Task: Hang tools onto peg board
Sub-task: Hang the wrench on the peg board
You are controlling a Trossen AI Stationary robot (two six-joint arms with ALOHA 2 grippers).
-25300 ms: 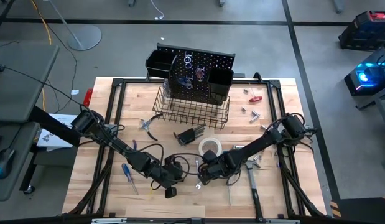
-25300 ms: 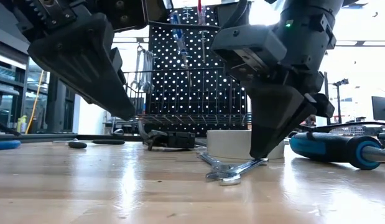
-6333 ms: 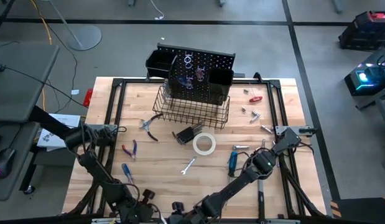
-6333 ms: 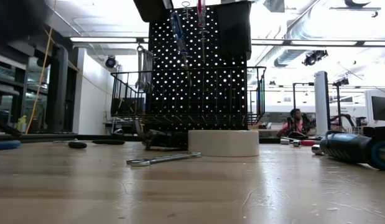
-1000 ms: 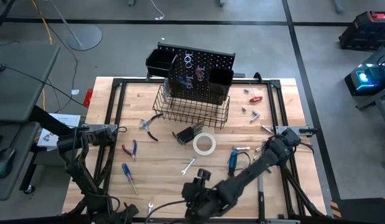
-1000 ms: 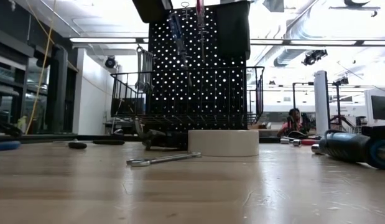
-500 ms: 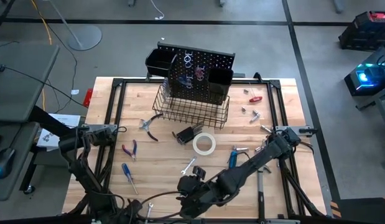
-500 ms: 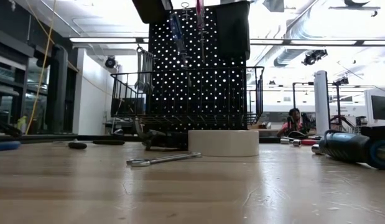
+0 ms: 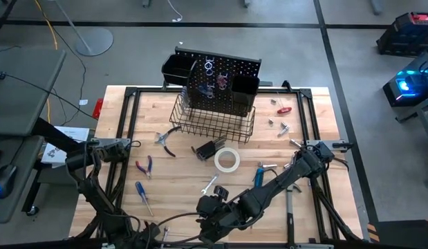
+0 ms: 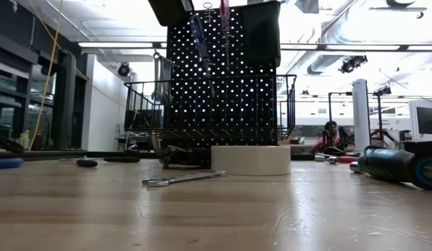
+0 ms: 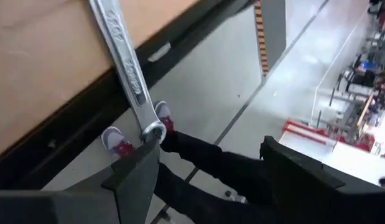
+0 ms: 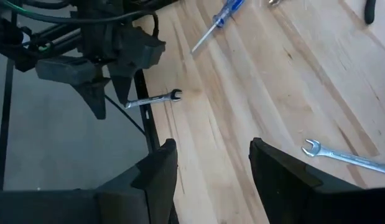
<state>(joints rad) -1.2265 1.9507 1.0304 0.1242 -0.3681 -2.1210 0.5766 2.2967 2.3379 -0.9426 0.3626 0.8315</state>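
A small silver wrench (image 11: 127,68) lies across the table's near edge (image 9: 165,228). Its far part rests on the wood and its ring end sticks out over the floor. My left gripper (image 11: 208,149) is open just off that edge (image 12: 111,107), with one fingertip (image 11: 145,155) right at the ring end. My right gripper (image 12: 211,162) hovers open above the near middle of the table (image 9: 208,216), with nothing between its fingers. The peg board (image 9: 224,86) stands at the far edge, with tools hanging on it. My left gripper's one fingertip stands at the wrench's ring end (image 11: 153,132), which overhangs the table's near edge. I cannot tell whether it touches the wrench. Nothing lies between the two fingers.
On the wood lie another wrench (image 9: 210,184), a white tape roll (image 9: 227,160), a blue screwdriver (image 9: 143,197), red pliers (image 9: 144,166), a second blue screwdriver (image 9: 258,178) and a hammer (image 9: 290,211). Red-and-white shoes (image 11: 117,142) show on the floor below the near edge.
My right gripper has shifted a little toward the table's left over the near middle and has rolled somewhat, and has opened. The small wrench has moved from the table's middle to the near edge.
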